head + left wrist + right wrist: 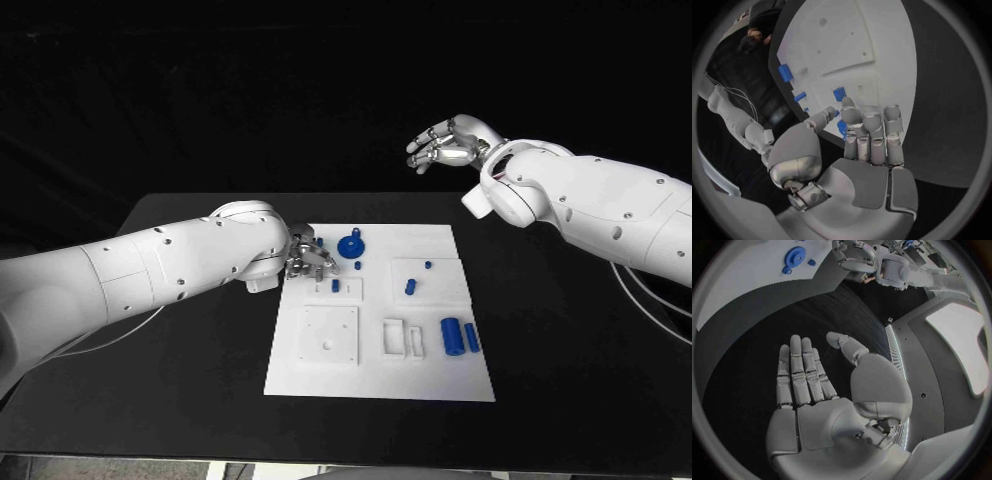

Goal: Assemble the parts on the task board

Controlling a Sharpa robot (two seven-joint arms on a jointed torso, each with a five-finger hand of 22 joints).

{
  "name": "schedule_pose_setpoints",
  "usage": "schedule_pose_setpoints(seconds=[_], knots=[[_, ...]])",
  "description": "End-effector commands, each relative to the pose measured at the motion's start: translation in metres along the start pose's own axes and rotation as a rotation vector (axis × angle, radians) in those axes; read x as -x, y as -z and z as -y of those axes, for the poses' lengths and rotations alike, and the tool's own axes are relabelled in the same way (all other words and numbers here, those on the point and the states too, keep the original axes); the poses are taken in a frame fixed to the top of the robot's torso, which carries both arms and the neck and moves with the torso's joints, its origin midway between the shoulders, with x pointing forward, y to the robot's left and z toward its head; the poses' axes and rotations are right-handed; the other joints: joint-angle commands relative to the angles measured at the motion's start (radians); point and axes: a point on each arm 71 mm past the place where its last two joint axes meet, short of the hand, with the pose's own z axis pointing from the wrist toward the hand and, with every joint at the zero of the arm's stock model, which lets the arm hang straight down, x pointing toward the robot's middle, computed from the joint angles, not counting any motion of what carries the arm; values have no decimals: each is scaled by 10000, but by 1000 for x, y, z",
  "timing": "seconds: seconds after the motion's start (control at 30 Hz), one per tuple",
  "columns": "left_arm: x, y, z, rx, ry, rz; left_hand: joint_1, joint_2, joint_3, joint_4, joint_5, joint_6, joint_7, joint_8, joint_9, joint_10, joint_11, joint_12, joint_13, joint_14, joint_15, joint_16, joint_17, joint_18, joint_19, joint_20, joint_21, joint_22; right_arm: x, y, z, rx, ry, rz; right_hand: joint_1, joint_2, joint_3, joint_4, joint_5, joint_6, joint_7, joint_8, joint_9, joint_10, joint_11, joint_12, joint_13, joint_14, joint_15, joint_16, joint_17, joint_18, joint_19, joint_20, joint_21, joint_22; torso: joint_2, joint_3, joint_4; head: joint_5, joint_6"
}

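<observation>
Nearest to you in the head view lies the near edge of the white rectangular task board (433,385), flat in the middle of the black table (188,380). On its near half you have a raised white square plate (329,335) at the left, a small white bracket (402,337) beside it, and two blue cylinders (459,334) lying side by side at the right. Farther back, small blue pegs (410,287) sit on raised white plates and on the board itself, and a round blue disc-shaped part (352,243) lies near the board's far left corner.

Your left hand (306,259) rests low over the board's left edge, just beside that blue disc. In the left wrist view its fingers (872,135) are curled, with small blue pieces beyond them on the board, but you cannot tell whether they actually grip anything.

Your right hand (450,143) is raised well apart from the board, beyond the table's far edge. In the right wrist view its fingers (801,371) are stretched out straight, thumb apart, holding nothing.
</observation>
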Motion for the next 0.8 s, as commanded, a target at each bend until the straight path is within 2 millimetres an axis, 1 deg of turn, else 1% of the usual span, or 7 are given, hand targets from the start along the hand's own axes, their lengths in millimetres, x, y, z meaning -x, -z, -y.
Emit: schedule_pose_setpoints(seconds=[0.03,0.1,0.23,0.33,0.5,0.67,0.8], knots=[[0,1,0,-189,389,10,381,472,-156,-392,-28,-167,18,-122,-51,-81,52,-76,-14,-91,-27,-62,-29,3,-114,-971,-44,182,-1,0,0,39,46,-90,70,19,22,-6,57,-85,105,55,-17,28,40,-57,-16,-78,16,-46,-17,-141,-56,-14,-40,13,2,7,7,-18,8],[0,1,-1,-203,476,-21,706,905,-285,-824,23,-174,38,-197,-130,-110,73,-104,-28,-109,-36,-93,-72,-22,-159,-964,-77,174,-1,1,1,29,41,-99,72,21,23,-6,57,-84,105,56,-17,28,40,-58,-17,-78,17,-47,-17,-141,-58,-14,-42,14,3,3,12,-22,35],[1,4,-6,-329,1020,-3,1071,1124,-225,-1155,158,-483,185,-439,-276,-422,214,-471,-203,-377,19,-454,-287,-102,-342,-910,-307,104,-2,2,3,-5,36,-102,75,23,24,-8,59,-85,104,56,-18,29,40,-59,-17,-79,17,-48,-17,-140,-59,-14,-44,15,-3,-3,14,-23,66],[12,8,-8,-522,1608,233,1149,1009,-156,-1218,148,-1296,490,-936,-558,-1042,484,-1068,-462,-913,232,-1019,-620,-242,-798,-776,-716,1,-1,2,4,-16,37,-91,76,26,25,-7,59,-84,104,57,-18,29,40,-60,-17,-80,18,-48,-17,-140,-60,-14,-45,17,1,-10,10,-43,167],[36,13,-25,-486,2471,976,1371,654,-78,-1109,71,-2201,1006,-1524,-1256,-2150,1048,-2806,-1254,-2021,1087,-2577,-1449,-386,-1892,-42,-1894,-381,1,4,6,-63,52,-32,74,30,25,-4,60,-84,104,59,-19,31,40,-61,-17,-80,19,-48,-17,-141,-61,-13,-48,19,9,-18,24,-81,305],[51,13,-38,-459,2986,1315,1311,531,-463,-980,103,-2703,1184,-1853,-1787,-2212,1195,-3631,-1576,-2156,1344,-3203,-1728,-386,-2076,220,-2296,-458,3,4,8,-90,66,19,76,34,27,-4,61,-83,104,60,-19,33,40,-62,-17,-79,19,-48,-16,-140,-61,-13,-50,21,13,-4,-12,-4,399],[62,11,-42,-470,3072,1725,1330,318,-732,-968,55,-2971,1229,-2100,-2239,-2099,1239,-4118,-1722,-2121,1404,-3497,-1816,-378,-2069,274,-2500,-477,5,5,9,-122,78,59,78,35,28,-5,62,-82,104,61,-20,34,39,-63,-17,-78,19,-48,-16,-139,-61,-13,-52,23,31,-24,-21,-79,465]])
